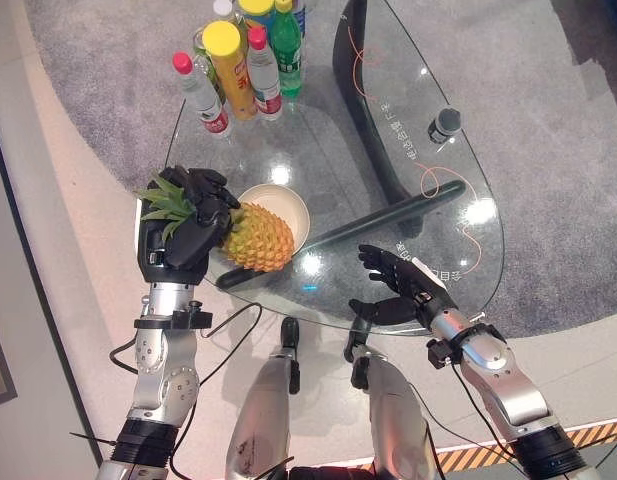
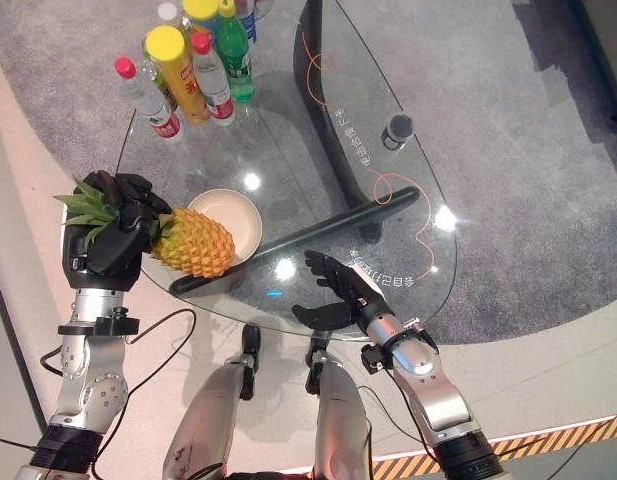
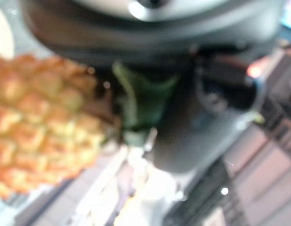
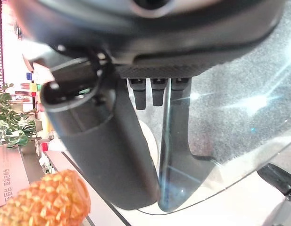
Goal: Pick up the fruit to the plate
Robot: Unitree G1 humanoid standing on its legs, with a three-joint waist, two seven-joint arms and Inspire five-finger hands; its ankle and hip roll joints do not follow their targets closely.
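Left hand [image 1: 188, 235] fingers are curled round the pineapple [image 1: 256, 237] at its crown, carried partly over the plate [image 1: 284, 207] near the glass table [image 1: 388, 130] edge (release remains); right hand [image 1: 400, 285] is held spread.

Pineapple [image 3: 46, 122] blurred, cut off.

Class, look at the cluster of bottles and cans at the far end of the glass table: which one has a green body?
The green bottle with the green cap, at the right of the cluster. The clear bottles have red caps, and the can is yellow.
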